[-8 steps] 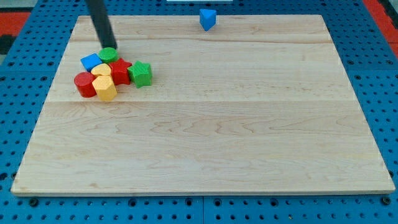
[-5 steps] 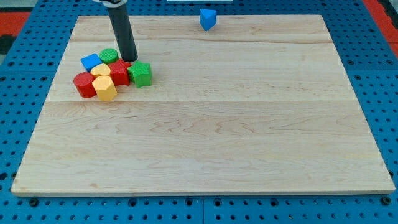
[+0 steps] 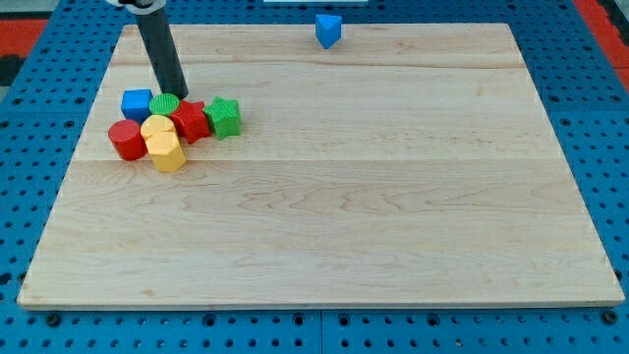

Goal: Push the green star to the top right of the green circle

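Note:
The green star lies at the right end of a tight cluster at the board's upper left. The green circle sits at the cluster's top, partly hidden behind the yellow blocks. The star is right of and slightly below the circle, with the red block between them. My tip stands just above and right of the green circle, touching or nearly touching it, and up-left of the star.
The cluster also holds a blue cube, a red cylinder, a yellow block and a yellow hexagonal block. A blue triangular block stands alone near the top edge. The wooden board lies on a blue pegboard.
My tip swung right, then back left. The green circle and blue cube were pushed left and down into the cluster; the red cylinder shifted slightly left and the yellow blocks slightly down. The green star stayed.

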Controlling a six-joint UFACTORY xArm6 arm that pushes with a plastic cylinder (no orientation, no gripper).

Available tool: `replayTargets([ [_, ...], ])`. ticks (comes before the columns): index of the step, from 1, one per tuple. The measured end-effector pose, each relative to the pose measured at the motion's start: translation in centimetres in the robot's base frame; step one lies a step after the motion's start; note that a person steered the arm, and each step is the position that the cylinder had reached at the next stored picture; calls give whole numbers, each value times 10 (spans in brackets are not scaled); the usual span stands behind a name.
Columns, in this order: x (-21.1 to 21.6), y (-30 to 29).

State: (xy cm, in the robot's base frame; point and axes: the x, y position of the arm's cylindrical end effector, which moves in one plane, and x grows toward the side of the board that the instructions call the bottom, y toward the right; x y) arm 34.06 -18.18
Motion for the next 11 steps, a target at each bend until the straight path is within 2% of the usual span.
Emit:
replayTargets([
  [1, 13, 7],
  [3, 7, 18],
  [4, -10, 58],
  [5, -4, 138],
  [6, 43, 183],
  [7, 81, 162],
  [8, 76, 99],
  [9, 61, 73],
  [11, 34, 78],
])
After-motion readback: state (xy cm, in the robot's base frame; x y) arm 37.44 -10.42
